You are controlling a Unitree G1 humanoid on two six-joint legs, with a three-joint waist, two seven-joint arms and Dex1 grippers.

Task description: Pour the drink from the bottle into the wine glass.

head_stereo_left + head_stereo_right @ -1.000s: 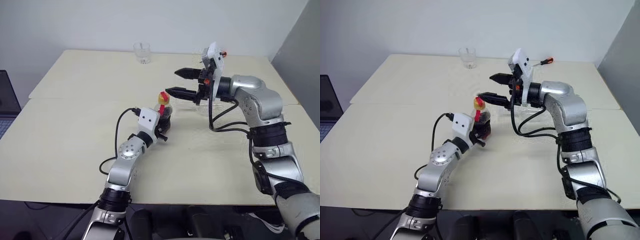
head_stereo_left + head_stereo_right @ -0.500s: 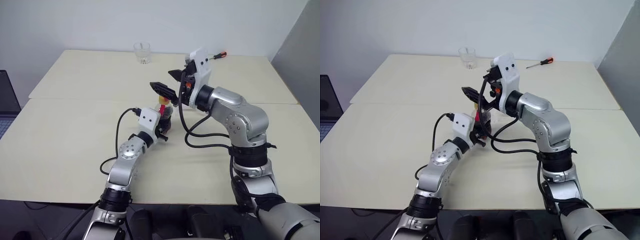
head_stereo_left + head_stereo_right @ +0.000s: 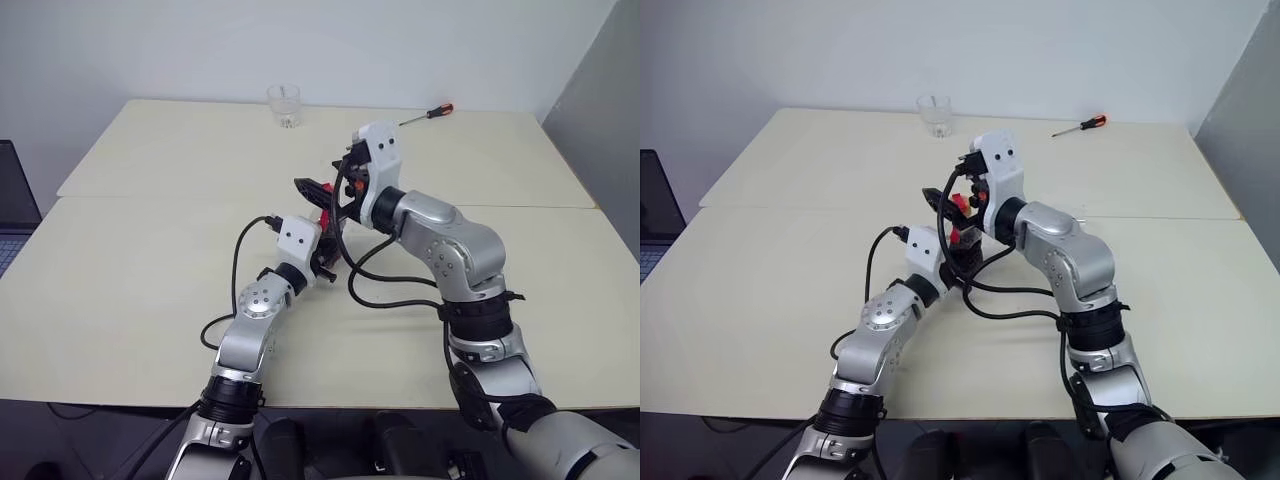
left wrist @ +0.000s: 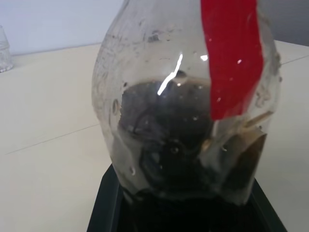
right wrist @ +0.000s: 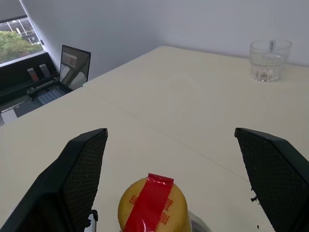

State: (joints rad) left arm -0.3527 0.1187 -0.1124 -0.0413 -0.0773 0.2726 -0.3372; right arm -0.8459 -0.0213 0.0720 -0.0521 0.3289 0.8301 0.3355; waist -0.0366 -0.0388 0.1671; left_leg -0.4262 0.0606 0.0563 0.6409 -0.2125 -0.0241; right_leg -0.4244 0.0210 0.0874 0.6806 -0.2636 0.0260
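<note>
Left end effector (image 3: 325, 243) clamps bottle (image 4: 188, 96) upright at surface (image 3: 130, 260) centre; right end effector (image 5: 178, 159) spread wide over cap (image 5: 154, 205); tumbler (image 3: 284, 105) at 12 o'clock.

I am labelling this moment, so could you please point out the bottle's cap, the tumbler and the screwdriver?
bottle's cap (image 5: 153, 203), right wrist view, on the red tape across its yellow top.
tumbler (image 3: 284, 105), left eye view, on the middle of its clear wall.
screwdriver (image 3: 1095, 122), right eye view, on its red handle.
</note>
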